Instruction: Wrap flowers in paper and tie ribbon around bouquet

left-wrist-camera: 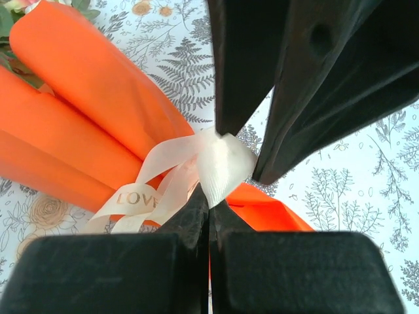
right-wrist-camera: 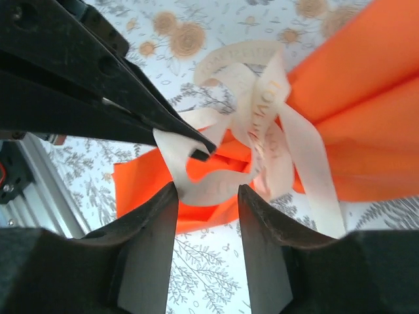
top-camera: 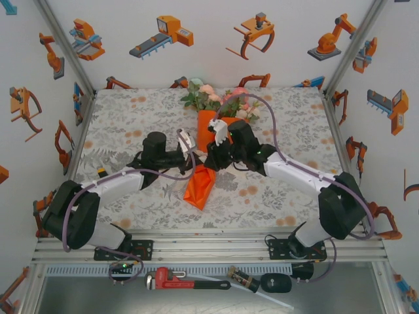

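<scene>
The bouquet [top-camera: 204,140] lies along the middle of the table, with the flowers [top-camera: 216,98] at its far end and the orange paper [left-wrist-camera: 85,78] tapering toward me. A cream ribbon [left-wrist-camera: 222,167] printed with "LOVE" is looped around the narrow part of the cone. My left gripper [left-wrist-camera: 209,199] is shut on a strand of that ribbon right at the knot. My right gripper [right-wrist-camera: 208,188] faces it from the other side. It is open, with a curl of ribbon [right-wrist-camera: 216,186] lying between its tips. In the top view both grippers meet over the cone's waist, left gripper [top-camera: 191,154] and right gripper [top-camera: 213,157].
The tablecloth [top-camera: 131,124] has a grey and orange floral print. White walls with orange robot stickers close in three sides. A red pipe wrench [top-camera: 177,280] and another tool [top-camera: 249,281] lie on the front ledge behind the arm bases.
</scene>
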You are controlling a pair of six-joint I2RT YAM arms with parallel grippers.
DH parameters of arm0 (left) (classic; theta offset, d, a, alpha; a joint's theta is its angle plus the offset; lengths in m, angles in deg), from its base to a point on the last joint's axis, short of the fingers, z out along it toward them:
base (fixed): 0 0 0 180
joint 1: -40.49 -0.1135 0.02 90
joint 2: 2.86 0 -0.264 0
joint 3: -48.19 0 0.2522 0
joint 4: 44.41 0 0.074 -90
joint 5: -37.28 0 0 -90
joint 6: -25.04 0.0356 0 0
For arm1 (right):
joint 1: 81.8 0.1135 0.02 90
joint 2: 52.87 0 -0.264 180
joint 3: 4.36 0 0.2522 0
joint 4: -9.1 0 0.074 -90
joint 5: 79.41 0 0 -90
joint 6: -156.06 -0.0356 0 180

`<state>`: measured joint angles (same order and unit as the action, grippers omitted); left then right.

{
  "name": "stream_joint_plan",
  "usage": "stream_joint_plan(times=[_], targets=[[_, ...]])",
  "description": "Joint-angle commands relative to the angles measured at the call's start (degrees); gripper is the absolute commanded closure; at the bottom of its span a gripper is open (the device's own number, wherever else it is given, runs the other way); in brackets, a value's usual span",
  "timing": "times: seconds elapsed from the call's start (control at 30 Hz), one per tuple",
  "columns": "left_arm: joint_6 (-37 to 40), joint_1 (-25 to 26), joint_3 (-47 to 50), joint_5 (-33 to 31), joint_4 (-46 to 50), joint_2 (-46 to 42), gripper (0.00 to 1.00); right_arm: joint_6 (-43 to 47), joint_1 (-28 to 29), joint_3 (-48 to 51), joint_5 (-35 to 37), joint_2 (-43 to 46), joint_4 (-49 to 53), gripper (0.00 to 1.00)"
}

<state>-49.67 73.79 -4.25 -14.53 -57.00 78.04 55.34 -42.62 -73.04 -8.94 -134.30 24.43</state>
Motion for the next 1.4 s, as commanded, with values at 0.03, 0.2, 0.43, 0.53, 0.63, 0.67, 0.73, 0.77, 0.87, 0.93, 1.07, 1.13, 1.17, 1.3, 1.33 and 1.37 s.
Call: stream_joint_plan(times=[0.03,0.2,0.43,0.53,0.63,0.67,0.73,0.77,0.87,0.93,1.07,1.13,1.17,1.3,1.33,1.37], targets=[[-1.82,-0.16,-2.23,-1.72,-0.53,0.48,1.00,-6.78,-3.08,6.83,3.23,4.35,-7.33,0.62],[-2.41,-0.30,-3.04,-4.81,1.82,0.25,1.00,-9.91,-3.58,8.28,3.20,0.32,-11.30,0.66],[-2.92,-0.47,-2.96,-5.85,1.89,-0.27,1.00,-8.25,-3.57,4.80,1.75,-7.82,-13.53,0.62],[-3.36,-0.51,-3.28,-6.28,2.21,-0.10,1.00,-7.78,-3.50,3.35,-1.26,-10.69,-14.52,0.61],[-3.74,-0.52,-3.42,-6.14,2.35,0.07,1.00,-7.79,-3.49,2.38,-0.96,-12.45,-14.82,0.65],[-3.91,-0.54,-3.52,-6.12,2.48,0.10,1.00,-7.67,-3.49,2.28,-0.33,-12.62,-14.82,0.70],[-4.35,-0.52,-3.65,-6.41,2.67,0.27,1.00,-6.96,-3.49,2.25,-0.38,-12.54,-14.92,0.87],[-5.09,-0.52,-3.83,-7.06,2.99,0.51,1.00,-6.72,-3.49,2.26,-0.42,-12.08,-15.01,0.94],[-8.06,-0.43,-5.78,-7.86,6.57,1.66,1.00,-6.84,-3.49,2.91,-0.57,-9.83,-15.22,1.00],[-9.33,0.19,-7.15,-7.02,9.33,2.82,1.00,-7.50,-3.54,3.57,-0.58,-8.15,-15.62,1.00],[-10.43,2.00,-7.91,-8.46,11.40,4.96,1.00,-8.87,-3.58,3.88,-1.68,-6.32,-16.49,1.00],[-10.63,2.22,-8.40,-8.90,11.92,6.09,1.00,-9.75,-3.55,3.90,-2.32,-5.90,-17.09,1.00],[-10.68,2.33,-8.75,-9.43,12.40,6.58,1.00,-10.06,-3.52,3.90,-2.88,-5.78,-17.52,1.00],[-10.66,2.32,-10.09,-11.56,13.70,8.43,1.00,-10.96,-3.57,4.04,-4.46,-5.07,-18.87,1.00],[-10.55,2.38,-10.34,-11.56,13.56,9.02,1.00,-11.20,-3.58,4.12,-5.25,-5.04,-19.45,1.00],[-10.66,2.35,-10.66,-11.80,13.58,9.67,1.00,-11.56,-3.58,4.26,-6.13,-5.14,-20.03,1.00]])
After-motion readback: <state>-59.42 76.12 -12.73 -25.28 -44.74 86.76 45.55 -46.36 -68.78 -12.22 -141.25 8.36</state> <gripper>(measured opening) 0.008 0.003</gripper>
